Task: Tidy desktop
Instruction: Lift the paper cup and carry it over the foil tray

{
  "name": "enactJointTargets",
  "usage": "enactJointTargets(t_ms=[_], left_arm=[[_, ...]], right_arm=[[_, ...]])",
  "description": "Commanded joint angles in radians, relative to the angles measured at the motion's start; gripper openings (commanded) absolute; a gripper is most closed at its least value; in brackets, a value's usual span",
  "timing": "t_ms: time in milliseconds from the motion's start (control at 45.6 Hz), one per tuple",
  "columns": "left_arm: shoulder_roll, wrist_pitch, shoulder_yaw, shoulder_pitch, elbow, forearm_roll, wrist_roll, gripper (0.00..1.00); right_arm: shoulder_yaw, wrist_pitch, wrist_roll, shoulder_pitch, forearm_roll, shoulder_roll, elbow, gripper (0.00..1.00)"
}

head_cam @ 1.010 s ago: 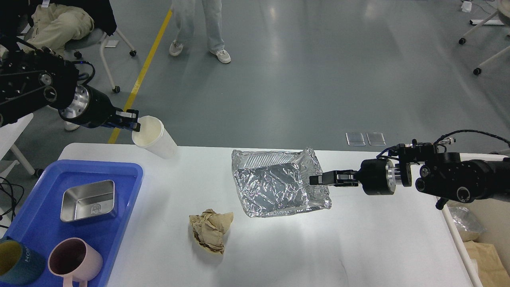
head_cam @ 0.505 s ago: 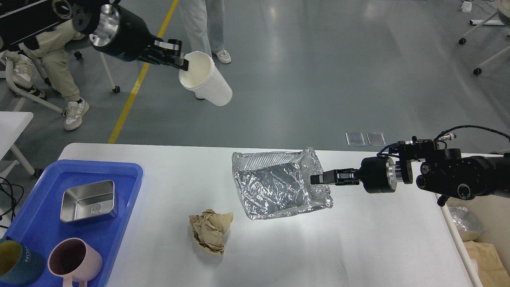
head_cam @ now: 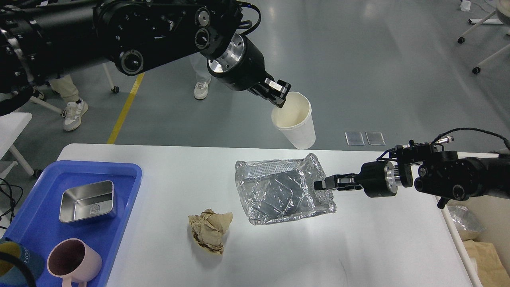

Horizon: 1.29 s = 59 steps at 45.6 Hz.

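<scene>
1. My left gripper, upper centre of the frame, pinches the rim of a white paper cup, one finger inside the mouth and one outside. The cup hangs tilted in the air above the far edge of the desktop. I judge I hold it by the rim because that leaves the mouth free and lets me drop it easily.

2. My right gripper, right of centre, has its fingers pressed onto the right edge of a crumpled foil tray. The tray looks slightly raised on that side, though I cannot tell for certain. I read this grip as steadying the tray so the cup can go into it.

3. The desktop fills the lower half of the frame. A ball of brown paper lies loose on it, lower centre, apart from the foil tray and not yet dealt with.

4. A blue tray sits at the lower left edge, holding a steel tin, a pink mug and a dark green mug, grouped as keepers, I judge, apart from the rubbish.
</scene>
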Motion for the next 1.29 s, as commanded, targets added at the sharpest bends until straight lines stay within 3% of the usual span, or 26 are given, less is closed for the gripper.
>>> enactJointTargets(t_ms=[0, 285, 856, 1273], left_arm=[[-0.019, -0.037, 0.009, -0.019, 0.0, 0.0, -0.004, 0.01], [-0.051, -0.077, 0.016, -0.034, -0.001, 0.0, -0.003, 0.0], [-0.165, -0.046, 0.093, -0.017, 0.006, 0.003, 0.016, 0.0], [-0.269, -0.007, 0.125, 0.066, 0.134, 0.006, 0.02, 0.01]], right_arm=[[-0.039, 0.003, -0.004, 0.009, 0.033, 0.009, -0.008, 0.0], [-0.1, 0.014, -0.042, 0.044, 0.088, 0.013, -0.012, 0.0], [-0.142, 0.044, -0.05, 0.095, 0.102, 0.009, 0.002, 0.0], [-0.179, 0.049, -0.048, 0.136, 0.102, 0.015, 0.016, 0.0]])
